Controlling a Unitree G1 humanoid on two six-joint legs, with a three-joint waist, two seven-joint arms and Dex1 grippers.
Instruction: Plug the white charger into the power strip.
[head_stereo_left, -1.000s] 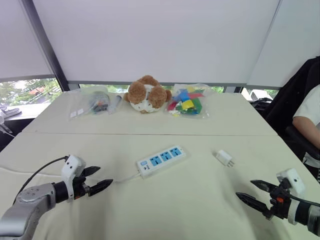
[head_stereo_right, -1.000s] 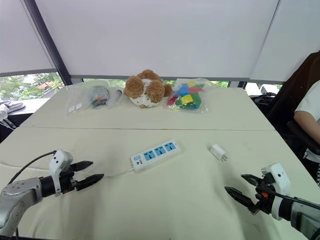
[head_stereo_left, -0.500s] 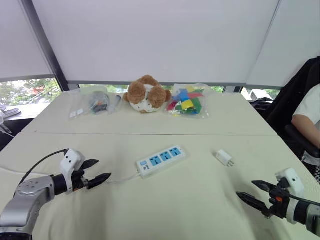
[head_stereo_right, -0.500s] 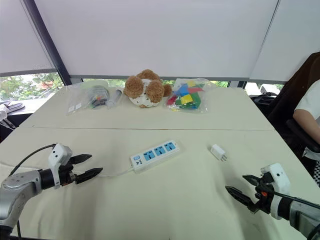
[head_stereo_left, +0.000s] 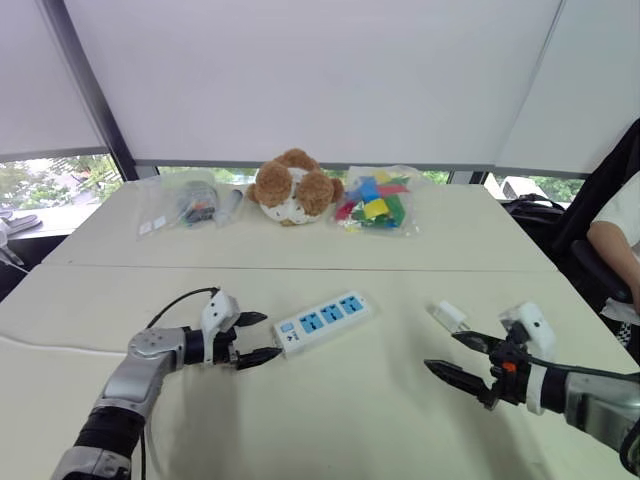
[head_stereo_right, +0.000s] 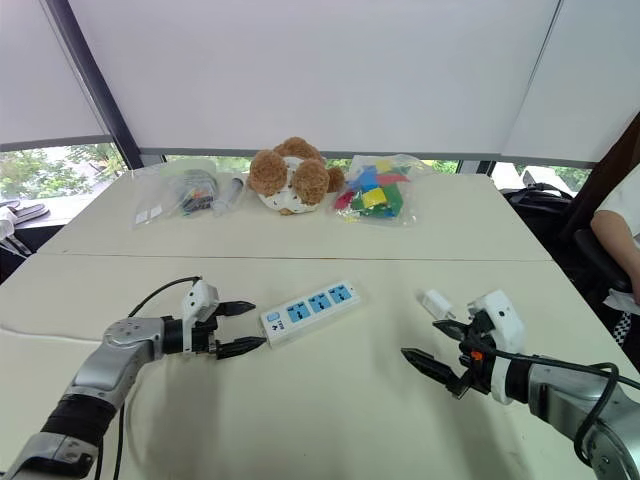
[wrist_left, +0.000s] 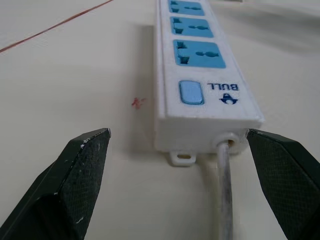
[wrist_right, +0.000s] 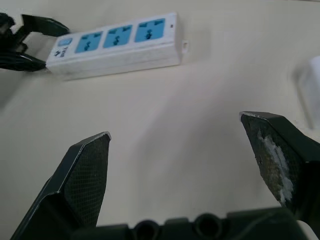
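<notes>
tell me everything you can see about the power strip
The power strip is a long white bar, plastic by its look, lying flat and slanted on the cream table. Three blue sockets run in a row, all empty; a pale blue switch sits at one end above printed "BULL". A thin white cord leaves that end beside a small mounting tab. The open left gripper flanks this end without touching it.
</notes>
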